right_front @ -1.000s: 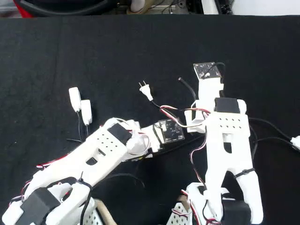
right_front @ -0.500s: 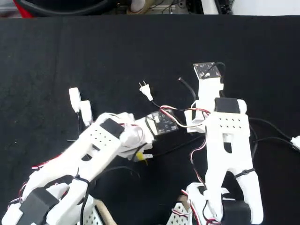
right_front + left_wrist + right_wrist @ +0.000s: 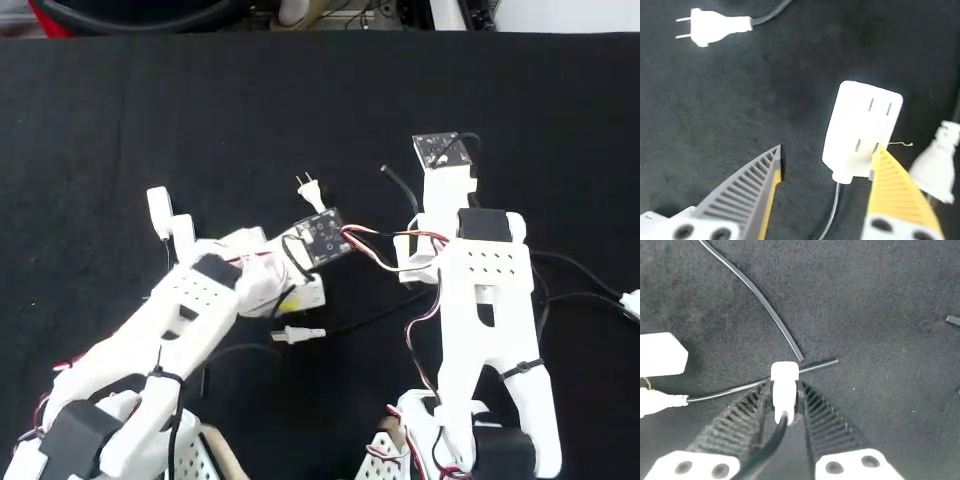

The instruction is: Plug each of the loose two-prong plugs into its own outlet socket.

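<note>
Close wide-open, empty left gripper (image 3: 826,152) squarely across white plastic 4-slot outlet block (image 3: 862,125) lying just beside its yellow finger (image 3: 890,185) on black cloth (image 3: 715,100), without covering slots, with right gripper (image 3: 784,387) clamped on small white 2-prong plug (image 3: 784,375).

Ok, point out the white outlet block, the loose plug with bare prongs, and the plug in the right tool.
outlet block (image 3: 861,127), left wrist view, middle of its slotted face.
loose plug (image 3: 715,26), left wrist view, white body behind the prongs.
gripped plug (image 3: 784,385), right wrist view, its white body.
</note>
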`<state>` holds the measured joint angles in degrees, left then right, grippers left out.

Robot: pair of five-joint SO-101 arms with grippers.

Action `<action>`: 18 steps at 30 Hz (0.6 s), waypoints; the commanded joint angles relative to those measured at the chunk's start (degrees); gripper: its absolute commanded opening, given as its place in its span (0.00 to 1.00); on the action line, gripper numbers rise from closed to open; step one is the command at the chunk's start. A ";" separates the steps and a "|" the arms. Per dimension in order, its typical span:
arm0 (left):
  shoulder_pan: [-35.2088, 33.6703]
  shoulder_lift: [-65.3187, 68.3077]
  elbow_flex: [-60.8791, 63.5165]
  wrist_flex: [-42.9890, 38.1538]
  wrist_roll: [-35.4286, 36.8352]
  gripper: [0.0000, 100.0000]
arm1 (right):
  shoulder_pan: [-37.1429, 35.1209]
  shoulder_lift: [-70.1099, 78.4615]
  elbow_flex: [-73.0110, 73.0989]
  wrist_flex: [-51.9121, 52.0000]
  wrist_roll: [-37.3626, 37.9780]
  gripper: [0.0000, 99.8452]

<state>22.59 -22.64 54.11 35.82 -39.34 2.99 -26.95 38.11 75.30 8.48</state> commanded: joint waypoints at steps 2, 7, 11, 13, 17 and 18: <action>-1.54 -2.37 0.13 -3.08 2.99 0.28 | 0.18 -1.80 -0.92 -2.02 -0.18 0.01; -2.24 -2.37 0.04 -2.99 4.57 0.28 | 0.09 -1.89 -1.01 -2.11 -0.18 0.01; -4.97 -4.92 -0.84 0.26 6.33 0.28 | -2.90 -1.89 -0.75 -2.02 -0.18 0.01; -6.37 -9.41 -0.13 3.25 7.21 0.27 | -7.12 -1.98 0.75 -2.20 -1.23 0.01; -9.10 -23.38 5.58 7.21 10.73 0.27 | -14.86 -2.33 4.00 -5.54 -6.33 0.01; -9.27 -27.96 7.87 7.74 11.34 0.27 | -16.18 -2.95 4.97 -6.42 -7.03 0.01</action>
<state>15.12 -36.00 57.27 40.92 -30.81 -7.47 -26.95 41.54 72.04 4.62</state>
